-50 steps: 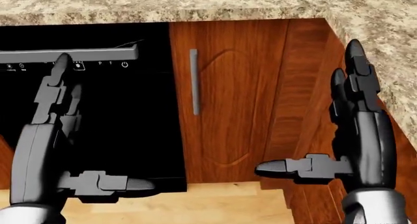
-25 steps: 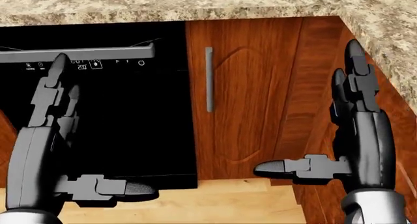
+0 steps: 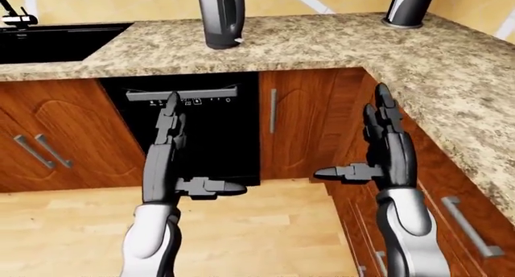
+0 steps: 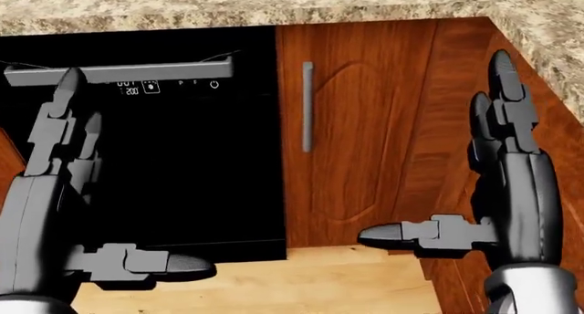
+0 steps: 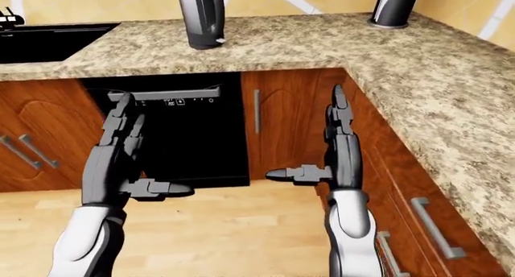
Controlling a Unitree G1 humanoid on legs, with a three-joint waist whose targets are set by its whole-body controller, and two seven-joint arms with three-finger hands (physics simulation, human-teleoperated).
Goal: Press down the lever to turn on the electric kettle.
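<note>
A dark grey electric kettle (image 3: 220, 14) stands on the speckled granite counter (image 3: 322, 44) at the top of the left-eye view; its small light-coloured lever shows at the base of the handle. It does not show in the head view. My left hand (image 3: 205, 144) is open, fingers pointing up and thumb out, held low against the black dishwasher (image 3: 201, 138). My right hand (image 3: 350, 132) is open in the same pose, against the wooden corner cabinet (image 3: 306, 126). Both hands are empty and well below the counter top, far from the kettle.
A black sink (image 3: 48, 41) is set in the counter at the upper left. A second dark upright vessel (image 3: 410, 5) stands at the top right. The counter turns a corner and runs down the right side. Wooden cabinet doors with bar handles (image 4: 307, 107) and a wood floor (image 3: 72, 228) lie below.
The dishwasher and cabinet handle have shifted rightward in the head view, so the camera has moved left. Both hands keep the same open pose.
</note>
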